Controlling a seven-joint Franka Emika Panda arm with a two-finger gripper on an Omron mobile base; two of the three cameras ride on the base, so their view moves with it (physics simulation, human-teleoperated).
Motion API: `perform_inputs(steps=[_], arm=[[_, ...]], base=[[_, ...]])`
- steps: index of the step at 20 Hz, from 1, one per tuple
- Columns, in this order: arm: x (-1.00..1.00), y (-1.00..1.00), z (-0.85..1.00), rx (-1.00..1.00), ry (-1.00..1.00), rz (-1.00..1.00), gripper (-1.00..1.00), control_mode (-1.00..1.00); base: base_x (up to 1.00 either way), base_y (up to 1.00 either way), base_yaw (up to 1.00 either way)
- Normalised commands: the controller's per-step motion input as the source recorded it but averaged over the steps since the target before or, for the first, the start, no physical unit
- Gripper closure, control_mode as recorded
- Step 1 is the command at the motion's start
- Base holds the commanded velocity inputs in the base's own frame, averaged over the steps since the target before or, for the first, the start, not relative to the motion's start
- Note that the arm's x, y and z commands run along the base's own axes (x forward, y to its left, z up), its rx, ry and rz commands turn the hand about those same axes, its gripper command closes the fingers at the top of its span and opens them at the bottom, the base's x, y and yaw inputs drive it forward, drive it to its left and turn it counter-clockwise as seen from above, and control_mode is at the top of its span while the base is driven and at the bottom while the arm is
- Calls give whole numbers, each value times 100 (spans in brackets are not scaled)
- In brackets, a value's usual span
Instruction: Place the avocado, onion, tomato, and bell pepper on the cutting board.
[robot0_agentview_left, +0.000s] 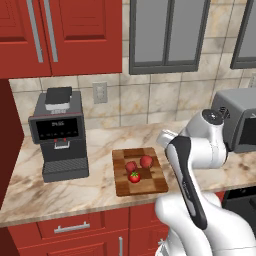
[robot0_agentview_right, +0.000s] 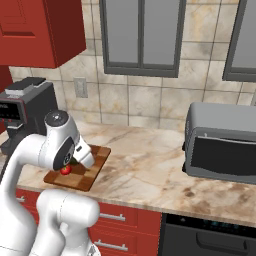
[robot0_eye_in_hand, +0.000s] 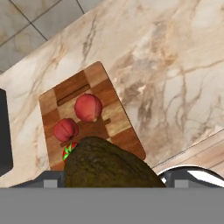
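— Where was the avocado (robot0_eye_in_hand: 109, 164) when you looked?

— In the hand view it sat right up against the camera, a dark olive lump low in the picture, between the finger tips of the gripper (robot0_eye_in_hand: 111, 181). The fingers were closed in on it from both sides, so I read it as held, up in the air above the near end of the cutting board (robot0_eye_in_hand: 118, 124).

— And what lay on the board?

— Three things. The tomato (robot0_agentview_left: 134, 177) with its green top was at the board's near edge, half hidden behind the avocado in the hand view. Two plain reddish round items lay beyond it toward the wall: one (robot0_agentview_left: 131, 167) on the coffee-machine side, the other (robot0_agentview_left: 146, 161) on the toaster-oven side, close together.

— Where did the board sit?

— On the marble counter (robot0_agentview_left: 95, 187), just beside the black coffee machine (robot0_agentview_left: 60, 135) and well apart from the grey toaster oven (robot0_agentview_right: 220, 145).

— Could you see the gripper from the base?

— I couldn't tell its fingers there; the arm's own links covered them over the board.
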Motion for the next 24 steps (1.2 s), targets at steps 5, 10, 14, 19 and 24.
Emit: perform_inputs(steps=[5, 10, 14, 19, 24], arm=[[0, 19, -34, 0, 0, 4, 100, -100], [3, 23, -19, 0, 0, 4, 100, -100], [0, 1, -42, 0, 1, 2, 100, -100], [9, 0, -57, 0, 7, 1, 100, -100], [11, 8, -31, 0, 6, 0, 100, -100]], base=[[0, 0, 0], [0, 0, 0], [0, 0, 0], [0, 0, 0], [0, 0, 0]])
